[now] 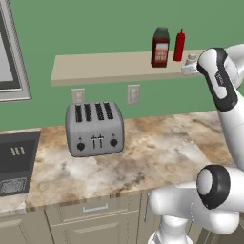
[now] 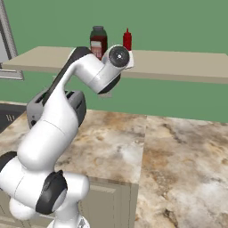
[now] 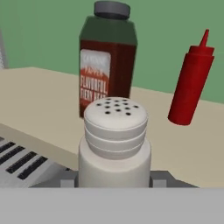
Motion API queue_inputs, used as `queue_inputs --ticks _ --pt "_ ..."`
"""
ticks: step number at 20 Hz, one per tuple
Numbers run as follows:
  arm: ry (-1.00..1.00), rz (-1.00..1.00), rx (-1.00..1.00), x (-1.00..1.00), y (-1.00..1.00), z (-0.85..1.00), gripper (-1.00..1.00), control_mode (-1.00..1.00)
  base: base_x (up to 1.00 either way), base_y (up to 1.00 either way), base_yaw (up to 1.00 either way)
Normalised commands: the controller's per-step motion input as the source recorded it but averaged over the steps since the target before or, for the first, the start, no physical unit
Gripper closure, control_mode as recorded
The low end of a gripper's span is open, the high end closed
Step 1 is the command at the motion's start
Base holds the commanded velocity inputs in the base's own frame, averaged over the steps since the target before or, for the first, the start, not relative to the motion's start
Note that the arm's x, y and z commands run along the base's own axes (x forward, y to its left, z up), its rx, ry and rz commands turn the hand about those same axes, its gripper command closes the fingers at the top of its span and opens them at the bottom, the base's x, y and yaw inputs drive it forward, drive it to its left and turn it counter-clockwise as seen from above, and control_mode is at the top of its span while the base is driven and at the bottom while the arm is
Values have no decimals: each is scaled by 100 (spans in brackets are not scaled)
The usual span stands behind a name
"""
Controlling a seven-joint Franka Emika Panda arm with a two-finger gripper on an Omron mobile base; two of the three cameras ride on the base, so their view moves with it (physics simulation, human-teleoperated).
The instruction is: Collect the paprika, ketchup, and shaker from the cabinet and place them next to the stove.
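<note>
In the left base view, the squat dark red-brown paprika jar (image 1: 160, 47) with its pale label and the slim bright red ketchup squeeze bottle (image 1: 179, 45) are seen upright and just beside each other on the long tan open wall shelf (image 1: 105, 69). To their right, near the shelf's front edge, the tiny pale grey shaker (image 1: 191, 61) is found, with the white arm's dark wrist against it. A grey four-slot toaster (image 1: 94, 127) stands below on the marbled stone counter (image 1: 162, 152), and a corner of the black glass stove (image 1: 16, 159) is seen at the far left.

In the right base view, the jar and the red bottle are seen behind the arm's elbow; the shaker is hidden by it.

In the hand view, the two-finger gripper (image 3: 114, 179) is seen closed around the lower body of the shaker, a finger tip (image 3: 69, 178) pressed to each side. Its perforated domed cap is in place; its contents cannot be seen.

The hold is judged low on a smooth cylinder, so a slip or tilt could be caused by a quick lift. The jar, close behind, could be knocked if the shaker were pushed farther back, and the toaster lies below, off to the left.
</note>
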Motion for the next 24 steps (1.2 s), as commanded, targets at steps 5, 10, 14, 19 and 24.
queue_inputs --ticks 5,10,14,19,24 --pt "0 0 1 -43 0 -1 100 -100 0 0 0" --pt "-1 0 5 -54 0 0 100 -100 0 0 0" --pt "-2 0 3 -50 0 0 100 -100 0 0 0" --pt "-4 0 3 -57 0 0 100 -100 0 0 0" --pt "-4 0 2 -56 0 0 100 -100 0 0 0"
